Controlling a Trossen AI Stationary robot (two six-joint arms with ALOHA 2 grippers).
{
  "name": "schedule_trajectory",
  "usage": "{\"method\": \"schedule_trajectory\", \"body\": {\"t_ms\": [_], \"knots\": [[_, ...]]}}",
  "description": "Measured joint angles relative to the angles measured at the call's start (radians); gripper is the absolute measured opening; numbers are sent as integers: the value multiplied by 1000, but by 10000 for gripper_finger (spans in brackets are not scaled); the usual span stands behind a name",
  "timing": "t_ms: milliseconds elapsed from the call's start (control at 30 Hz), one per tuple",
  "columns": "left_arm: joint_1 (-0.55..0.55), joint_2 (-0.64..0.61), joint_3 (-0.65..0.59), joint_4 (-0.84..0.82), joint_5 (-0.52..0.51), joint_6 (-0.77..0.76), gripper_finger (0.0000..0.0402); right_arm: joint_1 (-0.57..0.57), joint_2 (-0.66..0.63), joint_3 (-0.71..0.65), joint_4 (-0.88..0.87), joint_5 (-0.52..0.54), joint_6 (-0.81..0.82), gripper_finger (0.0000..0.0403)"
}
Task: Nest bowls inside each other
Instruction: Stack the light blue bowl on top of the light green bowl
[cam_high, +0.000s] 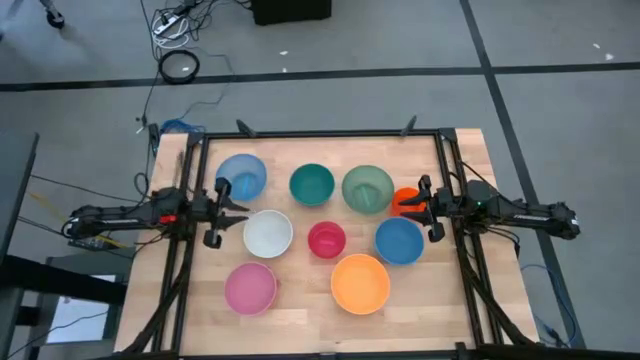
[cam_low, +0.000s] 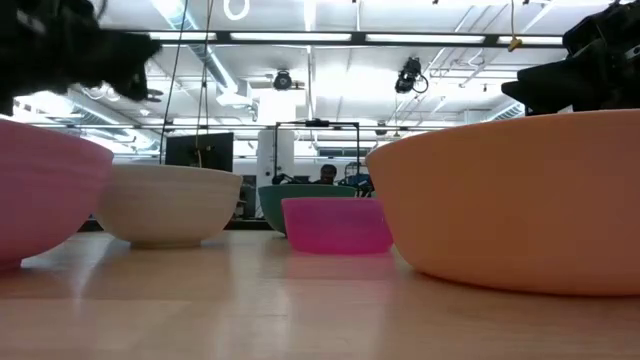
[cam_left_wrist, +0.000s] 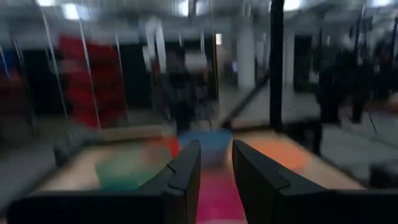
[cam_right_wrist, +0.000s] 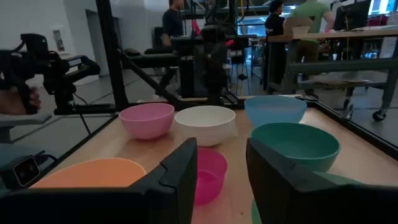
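Note:
Several round bowls stand upright on their bases on the wooden table (cam_high: 300, 318). Light blue (cam_high: 241, 176), teal (cam_high: 312, 184), green (cam_high: 367, 189) and a small orange one (cam_high: 407, 201) form the far row. White (cam_high: 268, 233), red (cam_high: 327, 240) and blue (cam_high: 399, 241) sit in the middle, pink (cam_high: 250, 287) and a large orange one (cam_high: 360, 283) nearest. My left gripper (cam_high: 228, 212) hovers open at the table's left edge, between the light blue and white bowls. My right gripper (cam_right_wrist: 222, 146) hovers open at the right edge, beside the small orange bowl.
A black metal frame (cam_high: 320, 133) runs along the table's far edge and down both sides. People stand at benches (cam_right_wrist: 292, 25) in the room beyond the table. Bare wood lies along the near edge, in front of the pink and large orange bowls.

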Motion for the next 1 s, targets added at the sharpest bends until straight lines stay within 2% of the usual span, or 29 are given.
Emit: {"method": "schedule_trajectory", "body": {"t_ms": [167,267,667,800,833,933,1000], "knots": [[0,-1,0,321,0,-104,101,0,0,0,0,0,0,128],[0,-1,1,436,-35,-130,101,0,0,0,0,0,0,128],[1,0,4,429,-48,-146,101,0,0,0,0,0,0,128],[0,0,4,426,-47,-149,101,0,1,0,69,19,-80,128],[0,0,5,421,-45,-156,101,1,1,0,118,18,-22,128],[0,-1,6,403,-27,-217,101,12,3,0,285,-2,397,128],[0,0,6,403,-1,-225,101,11,4,0,350,7,520,128]]}}
